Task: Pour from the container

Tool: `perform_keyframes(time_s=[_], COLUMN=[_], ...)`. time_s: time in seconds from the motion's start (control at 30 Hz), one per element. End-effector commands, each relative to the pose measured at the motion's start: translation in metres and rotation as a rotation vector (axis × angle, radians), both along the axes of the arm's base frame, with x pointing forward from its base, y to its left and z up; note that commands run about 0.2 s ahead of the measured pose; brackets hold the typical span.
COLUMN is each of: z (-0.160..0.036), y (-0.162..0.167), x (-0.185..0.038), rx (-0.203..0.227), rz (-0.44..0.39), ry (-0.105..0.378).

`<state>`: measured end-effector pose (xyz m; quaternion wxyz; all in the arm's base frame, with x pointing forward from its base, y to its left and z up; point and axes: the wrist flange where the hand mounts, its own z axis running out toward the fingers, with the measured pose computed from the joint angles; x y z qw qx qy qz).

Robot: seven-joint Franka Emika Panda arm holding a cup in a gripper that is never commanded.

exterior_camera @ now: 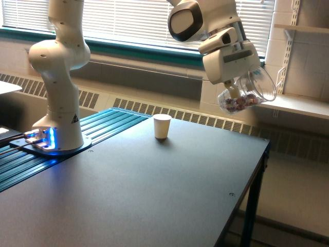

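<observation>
The container (245, 95) is a clear cup with a round open rim, and small multicoloured pieces lie in its lower end. It hangs high above the table near the exterior view's right, tipped well over on its side. My gripper (237, 85) is shut on it from above. A small white paper cup (162, 126) stands upright on the dark table (144, 190), below and to the left of the clear cup, apart from it.
The arm's white base (56, 131) with a blue light stands at the table's left on blue ribbed rails (103, 123). The table's right edge (252, 180) drops to the floor. A window with blinds and a white shelf (300, 105) lie behind.
</observation>
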<state>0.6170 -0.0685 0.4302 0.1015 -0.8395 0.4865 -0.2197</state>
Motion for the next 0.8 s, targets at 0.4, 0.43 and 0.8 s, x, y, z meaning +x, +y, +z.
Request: perform_keyframes(time_s=[0.4, 0.43, 0.8], z=[-0.032, -0.034, -0.042], y=[0.026, 0.031, 0.103], x=[-0.024, -0.029, -0.077], rx=[0.085, 0.107, 0.185], rz=[0.13, 0.13, 0.267], ry=[0.079, 0.08, 0.119])
